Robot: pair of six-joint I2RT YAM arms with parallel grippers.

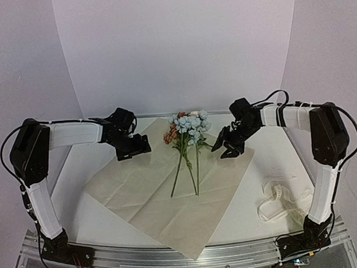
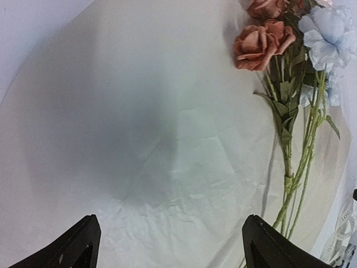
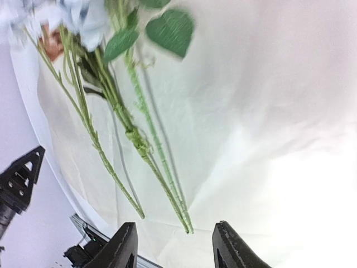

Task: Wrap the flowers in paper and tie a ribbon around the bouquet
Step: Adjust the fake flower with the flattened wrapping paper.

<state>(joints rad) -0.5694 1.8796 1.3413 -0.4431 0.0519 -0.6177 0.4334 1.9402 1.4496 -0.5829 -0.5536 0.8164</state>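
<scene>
Flowers [image 1: 188, 139] lie centred on paper [image 1: 165, 202]. Left gripper [image 2: 170, 248] hovers over paper's left part and right gripper [image 3: 173, 245] over its right. Both have jaws apart, empty.

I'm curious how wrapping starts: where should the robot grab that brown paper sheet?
Probably the left corner of the paper, coming in low from the left with the left gripper. The sheet lies flat as a diamond, so only corners and edges offer a lip, and that corner is clear of the flowers lying down its middle.
</scene>
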